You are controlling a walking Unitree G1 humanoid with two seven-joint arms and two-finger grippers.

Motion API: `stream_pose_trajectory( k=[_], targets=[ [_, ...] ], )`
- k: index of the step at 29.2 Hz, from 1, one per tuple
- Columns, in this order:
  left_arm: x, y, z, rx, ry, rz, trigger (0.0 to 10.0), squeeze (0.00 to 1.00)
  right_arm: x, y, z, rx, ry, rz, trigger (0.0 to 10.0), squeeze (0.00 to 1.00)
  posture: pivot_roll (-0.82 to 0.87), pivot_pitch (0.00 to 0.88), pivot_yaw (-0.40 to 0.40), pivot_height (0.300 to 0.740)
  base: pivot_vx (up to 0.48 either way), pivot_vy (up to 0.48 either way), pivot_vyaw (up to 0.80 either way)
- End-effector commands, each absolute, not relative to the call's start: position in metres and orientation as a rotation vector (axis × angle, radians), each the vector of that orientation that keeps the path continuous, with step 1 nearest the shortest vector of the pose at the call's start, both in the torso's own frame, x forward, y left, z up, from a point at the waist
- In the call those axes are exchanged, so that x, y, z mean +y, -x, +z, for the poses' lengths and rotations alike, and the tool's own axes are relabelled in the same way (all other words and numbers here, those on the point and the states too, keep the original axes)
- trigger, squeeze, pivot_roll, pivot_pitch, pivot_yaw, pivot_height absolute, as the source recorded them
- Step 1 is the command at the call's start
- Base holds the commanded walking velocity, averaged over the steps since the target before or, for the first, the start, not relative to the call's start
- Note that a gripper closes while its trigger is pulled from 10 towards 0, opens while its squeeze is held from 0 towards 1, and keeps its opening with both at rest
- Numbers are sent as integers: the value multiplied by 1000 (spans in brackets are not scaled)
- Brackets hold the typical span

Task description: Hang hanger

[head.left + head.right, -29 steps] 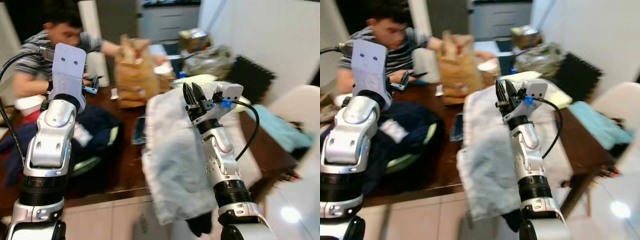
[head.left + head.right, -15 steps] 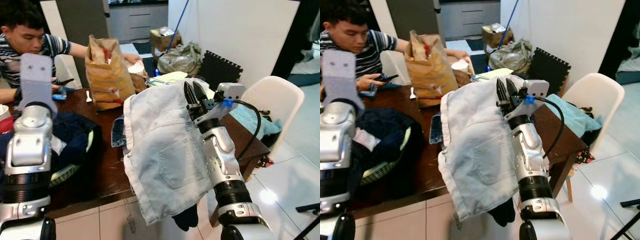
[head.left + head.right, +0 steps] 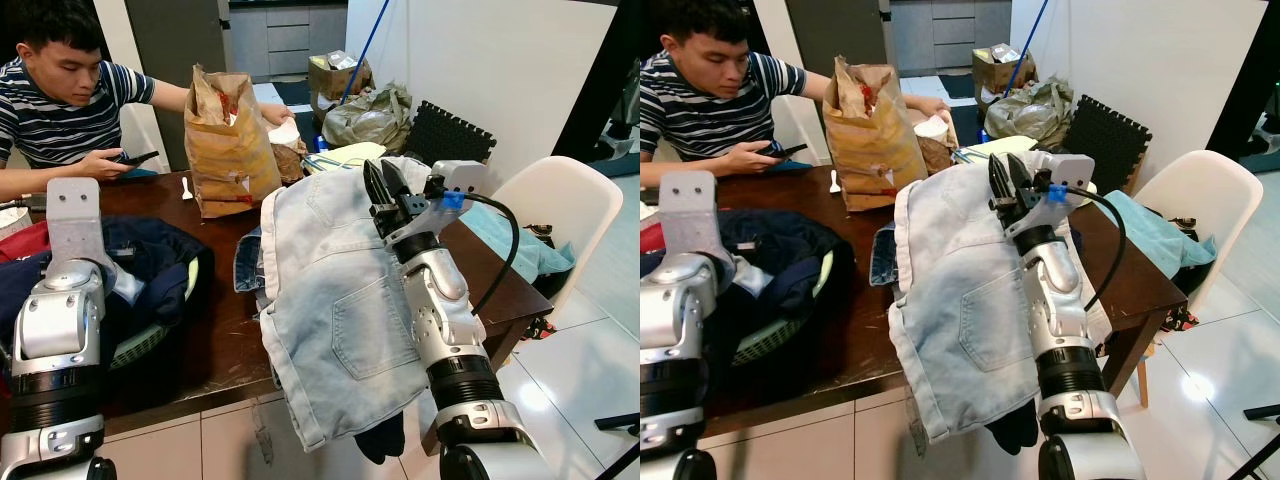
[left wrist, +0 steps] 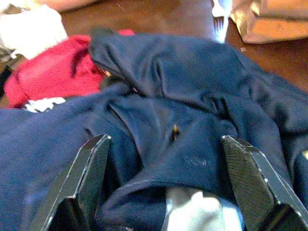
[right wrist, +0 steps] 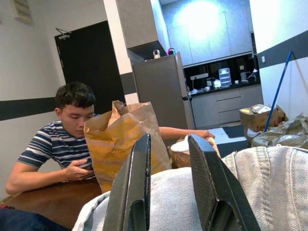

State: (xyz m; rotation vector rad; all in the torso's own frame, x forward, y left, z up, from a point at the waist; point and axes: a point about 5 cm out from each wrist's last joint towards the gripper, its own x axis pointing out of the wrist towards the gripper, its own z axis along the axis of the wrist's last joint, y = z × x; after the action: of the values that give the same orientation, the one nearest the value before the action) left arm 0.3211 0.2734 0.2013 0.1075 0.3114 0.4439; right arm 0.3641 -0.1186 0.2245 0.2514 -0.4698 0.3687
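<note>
A person in a striped shirt [image 3: 62, 110] sits at the dark wooden table [image 3: 225, 340] holding a phone [image 3: 135, 158]. A brown paper bag [image 3: 230, 140] stands on it. A white chair [image 3: 555, 205] is beside the table.

A pale, washed-out denim garment [image 3: 340, 300] with a waistband, seams and a stitched patch pocket [image 3: 370, 325] lies spread on the table under the robot's raised right arm [image 3: 445, 310]. Whether it is shorts or a skirt cannot be told. Its upper part lies on the table below the black fingers, and the waistband shows in the right wrist view [image 5: 269, 163]. The cloth extends on the arm's left side, down past the near edge of the dark wooden table [image 3: 225, 345], towards its right corner. The raw hem hangs free below the tabletop. A dark piece [image 3: 378, 442] shows under the hem; what it is cannot be told.
</note>
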Motion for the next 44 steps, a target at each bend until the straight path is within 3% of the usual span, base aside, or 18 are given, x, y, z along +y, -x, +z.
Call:
stream_pose_trajectory(
  k=[1,2,3,17,24,26,29,30,31,33,35,36,40,42,44],
  targets=[
    [273,-319,190,365,-95,435,10000,0,-115,-365,225,-461,-262,386,10000,0,67,0,0,740,0,0,0],
    [272,-319,188,374,-91,425,10000,0,-114,-365,225,-461,-262,388,10000,0,68,0,1,740,0,0,0],
    [270,-318,188,369,-58,410,353,0,-114,-365,225,-462,-263,389,10000,0,67,0,2,740,0,0,0],
    [268,-317,188,367,4,396,0,0,-115,-364,225,-463,-268,384,10000,0,68,0,6,740,0,0,0],
    [271,-318,201,274,-38,435,0,0,-116,-365,226,-466,-274,380,10000,0,63,0,7,740,0,0,0],
    [271,-320,230,82,-94,469,0,0,-118,-364,228,-482,-287,364,10000,0,62,0,8,740,0,0,0],
    [269,-321,239,19,-100,474,0,0,-119,-364,229,-489,-292,358,10000,0,62,0,8,740,0,0,0],
    [264,-320,268,-165,-120,482,0,0,-123,-364,231,-504,-305,331,10000,0,57,0,10,740,0,0,0],
    [264,-320,268,-165,-120,482,0,0,-123,-364,231,-504,-305,331,10000,0,57,0,10,740,0,0,0],
    [237,-308,337,-599,-236,417,0,0,-130,-364,237,-544,-320,278,10000,0,57,0,16,740,0,0,0],
    [208,-294,373,-865,-324,303,0,0,-136,-363,239,-566,-329,241,10000,0,54,0,21,740,0,0,0],
    [208,-294,373,-865,-324,303,0,0,-136,-363,239,-566,-329,241,10000,0,54,0,21,740,0,0,0],
    [163,-287,388,-993,-325,27,0,0,-149,-364,237,-563,-343,158,10000,0,48,0,28,740,0,0,-400],
    [163,-287,388,-993,-325,27,0,0,-149,-364,237,-563,-343,158,10000,0,48,0,28,740,0,0,-800],
    [147,-284,390,-1039,-350,-47,0,0,-156,-364,236,-569,-357,122,10000,0,39,0,38,740,0,0,-800]
  ],
)
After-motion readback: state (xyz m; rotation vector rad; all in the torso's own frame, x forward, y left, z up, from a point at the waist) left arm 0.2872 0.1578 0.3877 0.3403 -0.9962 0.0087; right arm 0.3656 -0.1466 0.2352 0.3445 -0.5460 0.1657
